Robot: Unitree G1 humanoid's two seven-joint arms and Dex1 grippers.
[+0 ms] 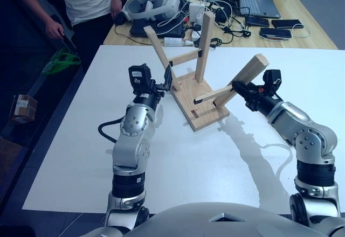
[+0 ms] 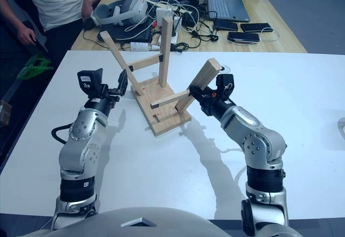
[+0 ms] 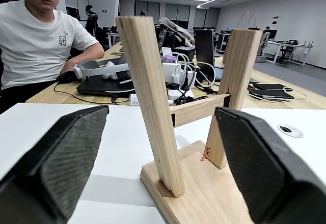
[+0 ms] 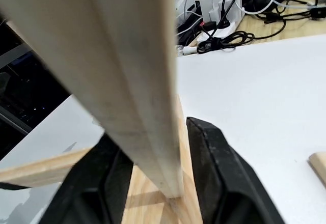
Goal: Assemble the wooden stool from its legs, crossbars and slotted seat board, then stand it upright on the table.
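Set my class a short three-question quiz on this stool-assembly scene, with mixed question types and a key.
1. How many legs stand up from the seat board lying on the white table?
2. True or false: the left hand is shut on a leg.
3. What does the right hand grip? A) the seat board B) the tilted leg C) a crossbar

Key
1. Three.
2. False: it is open, its fingertips short of the nearest leg, not touching it.
3. B.
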